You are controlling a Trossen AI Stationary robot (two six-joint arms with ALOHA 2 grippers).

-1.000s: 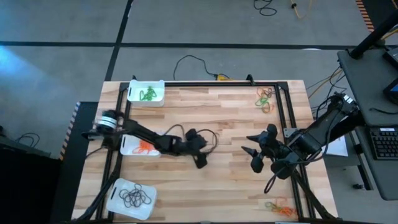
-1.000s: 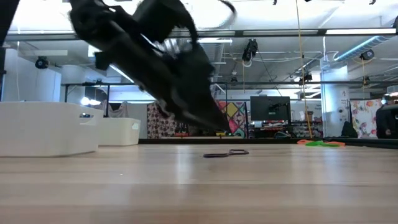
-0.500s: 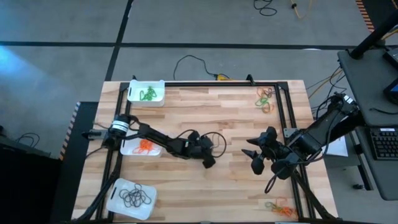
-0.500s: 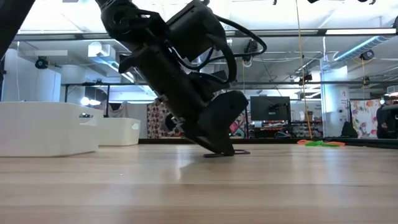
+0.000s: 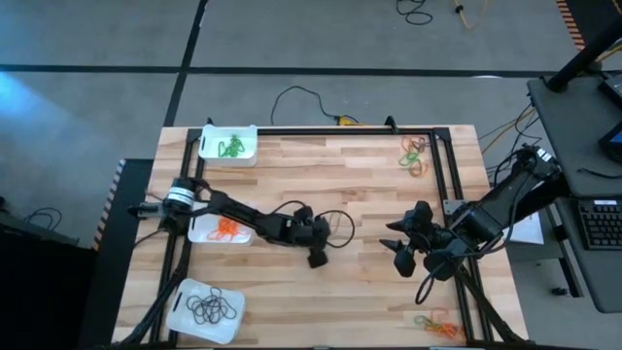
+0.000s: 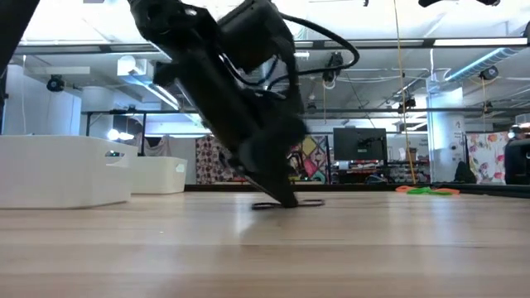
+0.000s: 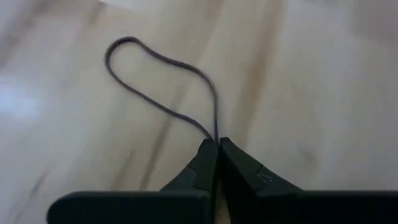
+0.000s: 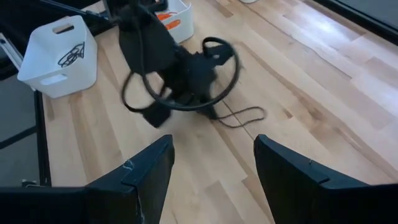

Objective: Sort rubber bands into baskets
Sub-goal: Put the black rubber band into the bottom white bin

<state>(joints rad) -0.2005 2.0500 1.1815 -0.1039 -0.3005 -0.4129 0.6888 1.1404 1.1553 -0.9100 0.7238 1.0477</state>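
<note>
Left gripper [image 5: 318, 259] at mid-table, centre of high view, tips down on the wood, pinched tight on the middle of a black rubber band [image 7: 163, 87]. Rest of the loop lies flat on table [image 5: 369, 185], trailing away from the tips. Right gripper [image 5: 400, 249] parked right of centre, half open, holding nothing, fingers [image 8: 144, 171] apart in its own view.

Step in hand, by judgement: lift this band, carry to the basket w/ black bands [image 5: 205, 310] at lower left of high view. To do well: lift straight up first so the loop clears the wood w/o dragging or snapping free; grip is only on a thin bit of the band, so slow start, no jerk. Then swing toward lower left, release well inside the rim, not over the edge. Must avoid middle basket [image 5: 198, 226] w/ orange bands and upper-left basket [image 5: 245, 131] w/ green ones.

Views differ. Left wrist view alone shows the pinch itself: tips together, band caught between them. High view too coarse for that, but alone gives all three baskets plus loose orange/green piles still unsorted at upper right [image 5: 415, 154] and lower right [image 5: 437, 325]. Low view shows tips meeting the table and the band flat beside them [image 6: 308, 203]. Right wrist view shows the loop [image 8: 244, 116] stretched out past the left arm, black-band basket [image 8: 59, 56] at upper left.
</note>
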